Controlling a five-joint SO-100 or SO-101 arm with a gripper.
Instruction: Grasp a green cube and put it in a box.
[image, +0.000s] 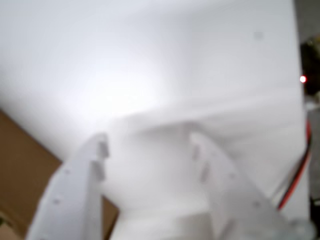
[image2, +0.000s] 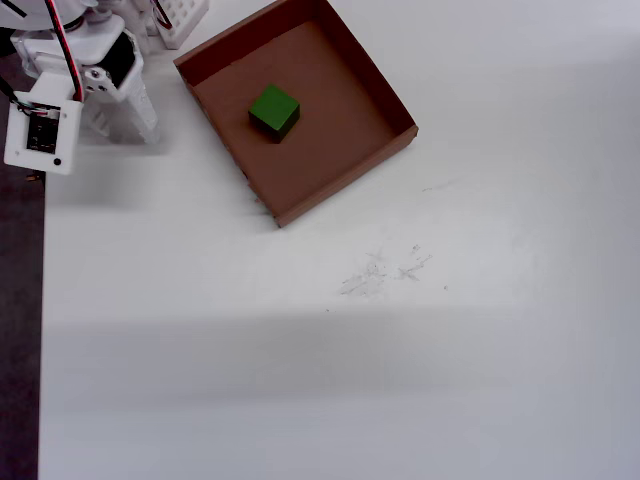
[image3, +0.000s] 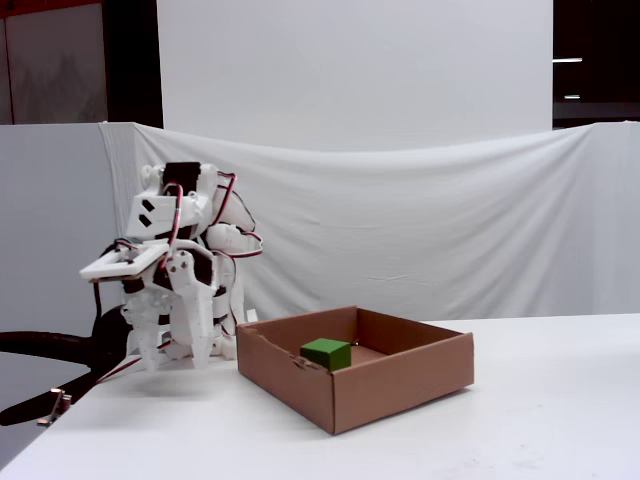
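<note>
Seen from overhead, the white arm is folded up at about ten o'clock, its tool (image2: 140, 130) pointing down beside the box (image2: 300, 195), just off its left wall. The wrist view shows the fingers (image: 95, 160) spread apart, gripping nothing. The green cube (image2: 273, 110) sits flat on the box floor, toward the near-left part. The white bench (image2: 400, 350) spreads out toward four o'clock.

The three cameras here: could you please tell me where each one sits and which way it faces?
Wrist view: rides the arm, facing down its gripper at white table, box corner.
Overhead view: above the table, looking down; gripper top left, green cube in box.
Fixed view: table height, side-on; gripper left.
The latter two share cube, box.
</note>
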